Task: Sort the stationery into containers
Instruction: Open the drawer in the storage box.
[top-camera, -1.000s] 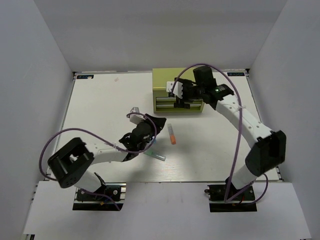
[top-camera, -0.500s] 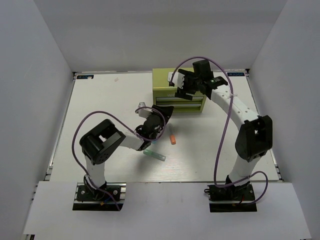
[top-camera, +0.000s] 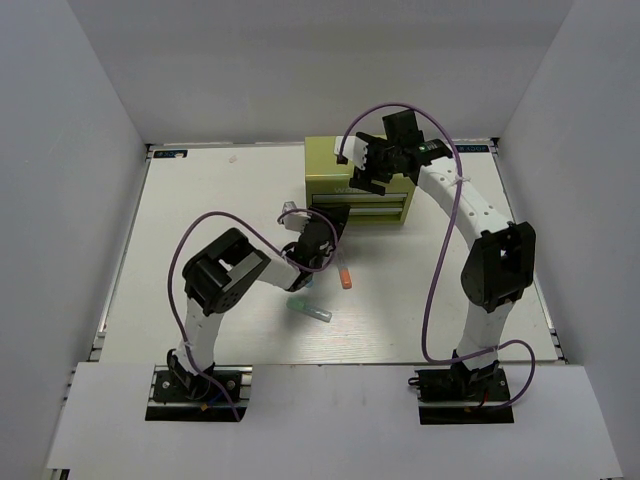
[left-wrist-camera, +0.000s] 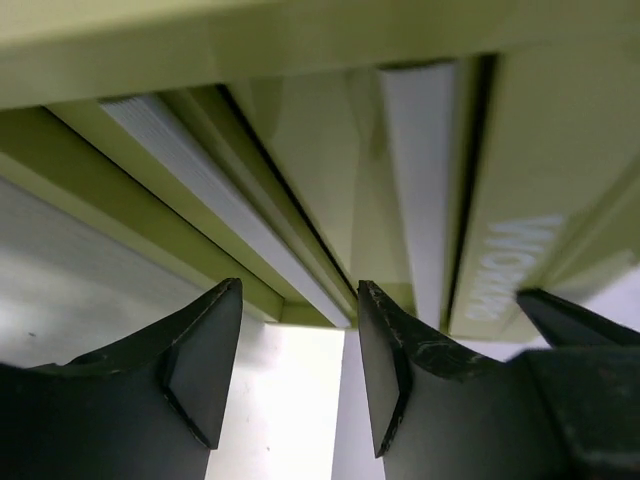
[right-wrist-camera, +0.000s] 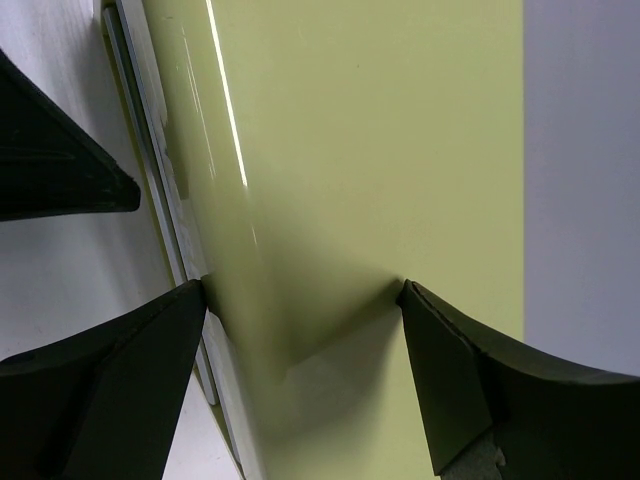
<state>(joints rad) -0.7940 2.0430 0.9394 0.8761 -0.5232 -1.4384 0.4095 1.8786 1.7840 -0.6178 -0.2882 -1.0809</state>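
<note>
The yellow-green toolbox (top-camera: 325, 165) stands at the back of the table, both front drawers shut. My left gripper (top-camera: 328, 222) sits low at the left end of the lower drawer front, open, nothing between its fingers. In the left wrist view this gripper (left-wrist-camera: 300, 290) points at the drawer edges of the toolbox (left-wrist-camera: 300, 130). My right gripper (top-camera: 362, 172) rests its fingertips on the toolbox top near its front edge, open wide. In the right wrist view its tips (right-wrist-camera: 302, 288) straddle bare toolbox lid (right-wrist-camera: 380, 150). An orange-ended pen (top-camera: 344, 275) and a translucent pen (top-camera: 312, 311) lie on the table.
White walls enclose the table (top-camera: 200, 220) on three sides. A small blue-green pen end (top-camera: 305, 284) pokes out beside the left forearm. Purple cables loop above both arms. White lettering (left-wrist-camera: 515, 265) marks the toolbox front.
The left arm swung from the pens up to the lower drawer front and its gripper opened. The right gripper moved down onto the toolbox lid.
</note>
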